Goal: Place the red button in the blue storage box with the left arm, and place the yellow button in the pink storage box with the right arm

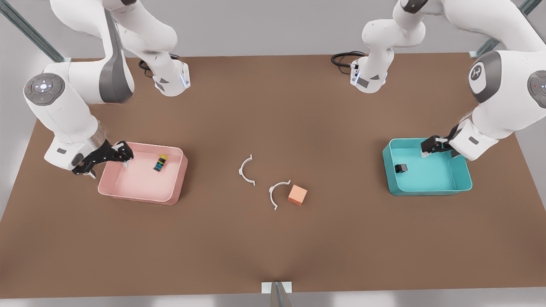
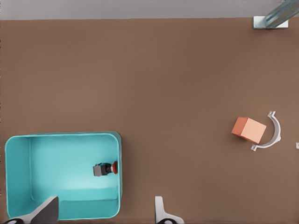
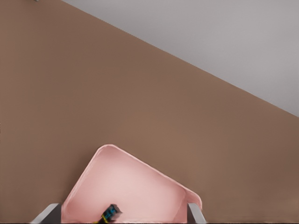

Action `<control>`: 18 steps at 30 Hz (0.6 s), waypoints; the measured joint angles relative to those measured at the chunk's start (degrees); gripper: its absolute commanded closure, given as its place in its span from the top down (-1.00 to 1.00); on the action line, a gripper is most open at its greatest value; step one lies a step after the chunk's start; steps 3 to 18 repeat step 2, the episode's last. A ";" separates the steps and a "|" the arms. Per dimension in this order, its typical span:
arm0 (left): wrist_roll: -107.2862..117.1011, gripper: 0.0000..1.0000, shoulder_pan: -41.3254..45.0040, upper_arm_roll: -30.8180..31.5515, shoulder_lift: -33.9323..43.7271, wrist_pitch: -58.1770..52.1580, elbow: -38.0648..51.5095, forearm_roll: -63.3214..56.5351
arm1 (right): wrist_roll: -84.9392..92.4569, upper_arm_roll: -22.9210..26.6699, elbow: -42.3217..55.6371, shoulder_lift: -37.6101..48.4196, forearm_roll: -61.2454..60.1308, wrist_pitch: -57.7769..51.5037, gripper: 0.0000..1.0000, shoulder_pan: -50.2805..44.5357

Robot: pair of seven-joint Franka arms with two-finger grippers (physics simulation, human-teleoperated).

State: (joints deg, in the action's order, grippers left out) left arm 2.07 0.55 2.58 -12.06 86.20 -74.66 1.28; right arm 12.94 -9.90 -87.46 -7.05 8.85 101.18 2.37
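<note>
two boxes (image 1: 143, 197) (image 1: 428, 190), two buttons (image 1: 161, 163) (image 1: 400, 168), seemingly one each

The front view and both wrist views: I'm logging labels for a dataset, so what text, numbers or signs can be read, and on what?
No readable text.
Red button: blue mark not legible.
Right arm joint: white emblem, no letters readable.

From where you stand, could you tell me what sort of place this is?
Probably a simulated robot workbench: two white arms mounted at the far edge of a bare brown table, with a pink storage box and a blue storage box set out for sorting.
</note>
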 measured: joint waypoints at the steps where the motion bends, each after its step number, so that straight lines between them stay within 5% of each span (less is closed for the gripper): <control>1: 0.08 1.00 -0.43 0.47 0.01 0.05 -0.09 -0.05 | -0.65 1.88 0.01 -0.44 -0.85 -1.66 1.00 -1.15; 18: 0.17 1.00 -0.50 0.75 -0.04 0.09 -0.12 -0.11 | -1.27 2.85 0.04 -0.68 -1.50 -3.06 1.00 -1.65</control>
